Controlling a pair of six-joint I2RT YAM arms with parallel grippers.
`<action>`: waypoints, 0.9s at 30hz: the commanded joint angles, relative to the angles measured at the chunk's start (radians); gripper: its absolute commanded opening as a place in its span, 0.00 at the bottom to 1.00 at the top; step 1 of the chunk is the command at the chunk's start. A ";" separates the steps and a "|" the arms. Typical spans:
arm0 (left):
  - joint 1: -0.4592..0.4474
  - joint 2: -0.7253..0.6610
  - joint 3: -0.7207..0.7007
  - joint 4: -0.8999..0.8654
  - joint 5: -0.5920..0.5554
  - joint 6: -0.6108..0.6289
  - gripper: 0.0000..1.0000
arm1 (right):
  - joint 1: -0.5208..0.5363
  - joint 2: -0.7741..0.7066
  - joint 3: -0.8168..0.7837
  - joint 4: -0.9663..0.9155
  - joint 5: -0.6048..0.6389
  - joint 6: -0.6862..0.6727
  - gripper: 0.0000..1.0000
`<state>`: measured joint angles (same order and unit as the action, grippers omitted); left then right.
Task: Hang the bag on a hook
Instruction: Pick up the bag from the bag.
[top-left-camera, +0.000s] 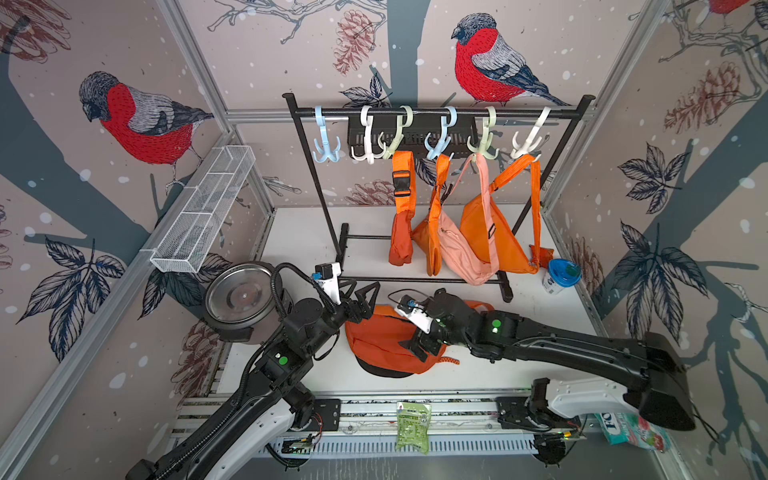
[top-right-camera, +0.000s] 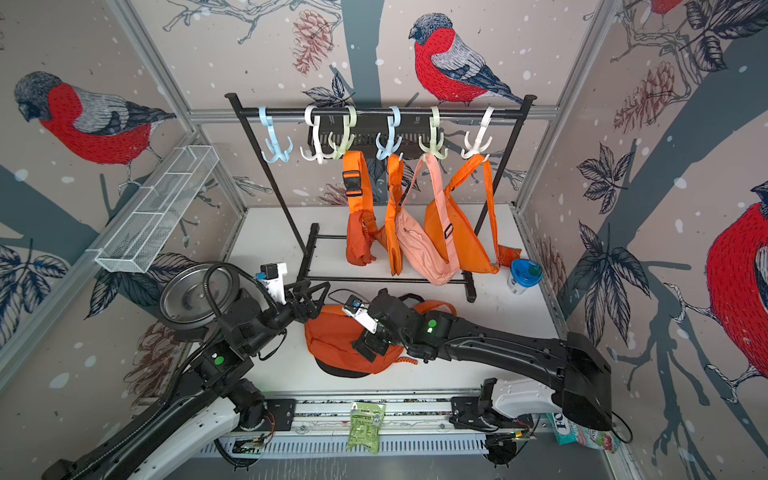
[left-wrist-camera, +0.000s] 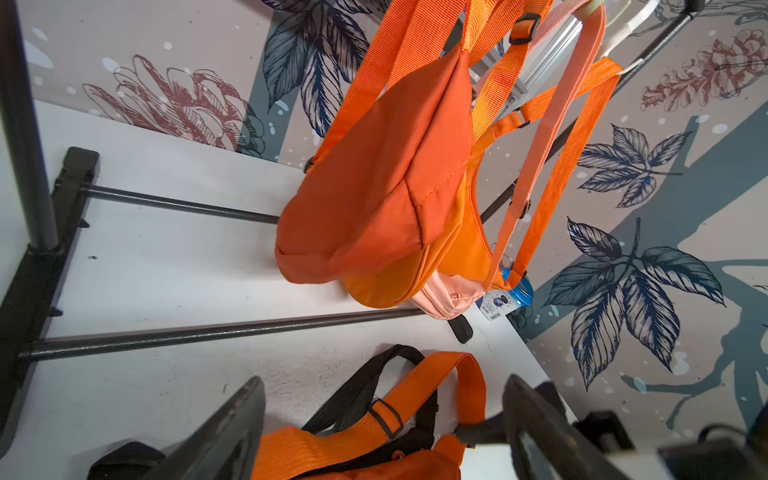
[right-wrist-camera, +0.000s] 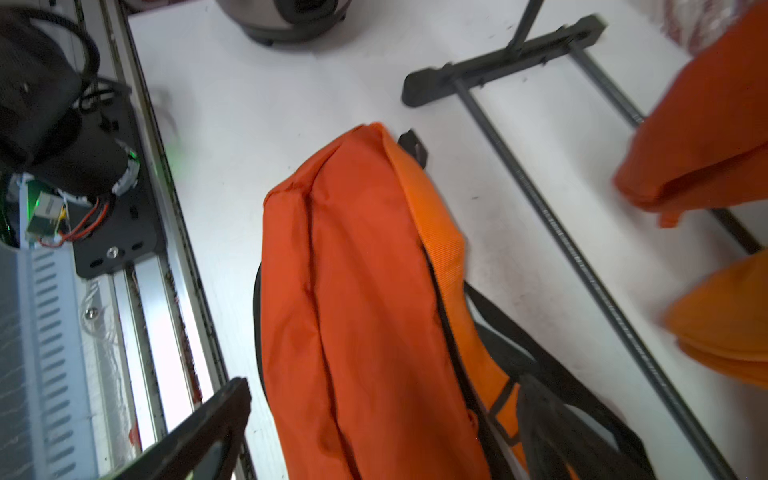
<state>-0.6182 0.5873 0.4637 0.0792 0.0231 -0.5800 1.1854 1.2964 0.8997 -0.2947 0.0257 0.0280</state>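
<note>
The bag (top-left-camera: 374, 338) lies on the table (top-left-camera: 299, 241) beneath the wide-open, empty right gripper (right-wrist-camera: 384, 386); its strap (left-wrist-camera: 432, 374) loops just ahead of the open left gripper (left-wrist-camera: 384, 382). Pinching slack fabric instead of strap could leave no loop for a hook (top-left-camera: 325, 147).

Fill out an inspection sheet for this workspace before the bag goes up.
Surface: white table, faint scuffs.
Job's things: orange bag lying flat, unhung; rack carries four hung bags; light blue hook and white hook free.
Clutter: metal pot, blue-lidded cup, green packet on the front rail, wire basket on the wall.
Grippers: left gripper open over the bag's left end; right gripper open, jaws either side of the bag's body; neither holds anything.
Cables: black corrugated hose loops over the left arm.
Surroundings: bird-print walls, aluminium frame.
</note>
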 joint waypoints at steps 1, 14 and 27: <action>0.005 -0.001 0.013 -0.028 -0.014 -0.022 0.88 | 0.041 0.083 0.043 -0.079 -0.005 0.012 1.00; 0.021 -0.080 0.021 -0.143 -0.126 -0.069 0.89 | 0.132 0.405 0.180 -0.117 0.041 -0.005 0.90; 0.023 -0.139 0.068 -0.182 -0.166 -0.061 0.89 | 0.137 0.441 0.198 -0.130 0.018 0.006 0.09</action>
<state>-0.5972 0.4564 0.5152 -0.0948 -0.1196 -0.6460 1.3205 1.7576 1.0939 -0.4187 0.0460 0.0250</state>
